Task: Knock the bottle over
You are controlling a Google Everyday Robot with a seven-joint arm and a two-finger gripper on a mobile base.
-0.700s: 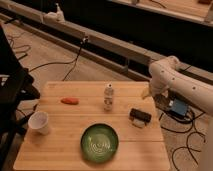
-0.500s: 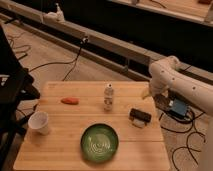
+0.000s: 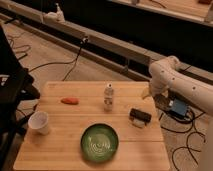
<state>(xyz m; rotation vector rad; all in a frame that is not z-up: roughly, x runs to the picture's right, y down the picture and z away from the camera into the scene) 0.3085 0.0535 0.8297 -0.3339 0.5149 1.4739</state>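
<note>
- My claw [image 3: 147,93] hangs at the far right corner of the pale wooden surface [image 3: 55,155], just off its right edge, at the end of my white arm [image 3: 172,75]. My arm comes in from the right.
- I cannot tell how far the claw is open. I see nothing held in it.
- The small clear plastic bottle with a white cap [image 3: 108,97] stands upright in the far middle of the surface, well apart from my claw and to its left.
- Bare wood lies between the claw and the bottle along the far edge.
- A dark oblong block with a pale underside [image 3: 140,117] lies near the right edge, nearer the camera than my claw and to the right of the bottle.
- A round green plate with rings [image 3: 100,142] sits in front of the bottle, close to the near edge but apart from the bottle.
- A small orange-red stub [image 3: 70,100] lies to the left of the bottle, with open wood between them.
- A white paper cup [image 3: 39,122] stands upright near the left edge, well apart from everything else.
- A dark frame [image 3: 12,90] crowds the left side of the surface.
- On the floor to the right, below my arm, sit a blue box [image 3: 178,107] and loose black cables [image 3: 192,145].
</note>
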